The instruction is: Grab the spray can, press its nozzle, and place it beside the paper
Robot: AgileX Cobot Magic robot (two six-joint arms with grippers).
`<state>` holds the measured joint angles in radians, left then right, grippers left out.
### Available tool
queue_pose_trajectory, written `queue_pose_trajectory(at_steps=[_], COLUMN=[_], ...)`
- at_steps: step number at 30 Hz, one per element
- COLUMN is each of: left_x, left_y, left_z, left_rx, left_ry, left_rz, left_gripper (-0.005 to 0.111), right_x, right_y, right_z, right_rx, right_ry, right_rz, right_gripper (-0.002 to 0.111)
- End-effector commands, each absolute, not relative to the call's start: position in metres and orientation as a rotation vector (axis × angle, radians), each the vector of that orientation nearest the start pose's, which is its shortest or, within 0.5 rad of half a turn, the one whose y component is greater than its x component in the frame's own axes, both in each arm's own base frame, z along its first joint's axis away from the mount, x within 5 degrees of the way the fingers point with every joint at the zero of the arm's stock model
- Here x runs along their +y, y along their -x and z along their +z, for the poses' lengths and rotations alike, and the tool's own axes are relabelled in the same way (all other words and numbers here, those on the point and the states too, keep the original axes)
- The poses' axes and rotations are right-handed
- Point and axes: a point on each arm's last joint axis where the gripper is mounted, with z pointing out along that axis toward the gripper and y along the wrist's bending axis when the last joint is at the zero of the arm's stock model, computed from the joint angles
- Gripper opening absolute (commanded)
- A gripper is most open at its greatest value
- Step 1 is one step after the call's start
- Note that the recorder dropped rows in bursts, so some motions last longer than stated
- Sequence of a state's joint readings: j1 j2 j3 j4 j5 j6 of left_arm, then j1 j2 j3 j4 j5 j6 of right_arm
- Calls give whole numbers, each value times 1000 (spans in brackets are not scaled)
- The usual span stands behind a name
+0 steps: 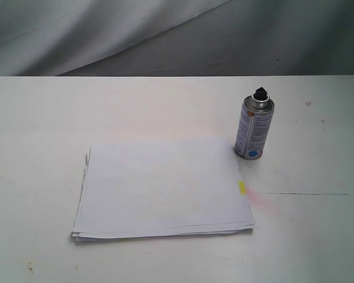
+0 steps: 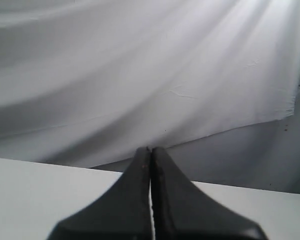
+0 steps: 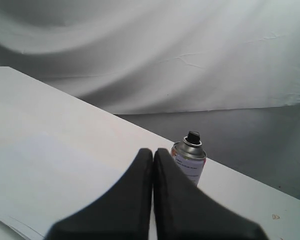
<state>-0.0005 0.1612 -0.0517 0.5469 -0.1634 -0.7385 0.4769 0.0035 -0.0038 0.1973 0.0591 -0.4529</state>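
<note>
The silver spray can (image 1: 255,130) stands upright on the white table, just off the far right corner of the paper (image 1: 162,187). Its black nozzle (image 1: 261,93) caps the domed top. A yellow tab (image 1: 242,188) shows at the paper's right edge. Neither arm appears in the exterior view. In the right wrist view my right gripper (image 3: 153,151) is shut with nothing held, and the spray can (image 3: 190,162) rises just behind one finger, nozzle (image 3: 193,137) on top. My left gripper (image 2: 150,149) is shut too, pointing at the backdrop, with no task object in its view.
A grey cloth backdrop (image 1: 165,35) hangs behind the table's far edge. A faint pink stain (image 1: 261,199) marks the table (image 1: 41,118) beside the paper's right edge. A thin dark crack line (image 1: 312,194) runs across the right part of the tabletop.
</note>
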Motion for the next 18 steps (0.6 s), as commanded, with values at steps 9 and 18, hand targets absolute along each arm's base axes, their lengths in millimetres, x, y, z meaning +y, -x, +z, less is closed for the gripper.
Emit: queue_pose_trajectory(at_steps=[9,18], left_x=[-10,0], left_y=[-67,-69], left_z=[240,219], left_rx=[1372,1486], left_ry=[97,187], left_rz=[-303,-208], left_gripper=[0,0], right_x=[27,27], right_y=[-50,-50], right_z=[207,207], right_rx=[1440,1440], right_ry=[576,576], right_rz=[174,174], right_gripper=[0,0])
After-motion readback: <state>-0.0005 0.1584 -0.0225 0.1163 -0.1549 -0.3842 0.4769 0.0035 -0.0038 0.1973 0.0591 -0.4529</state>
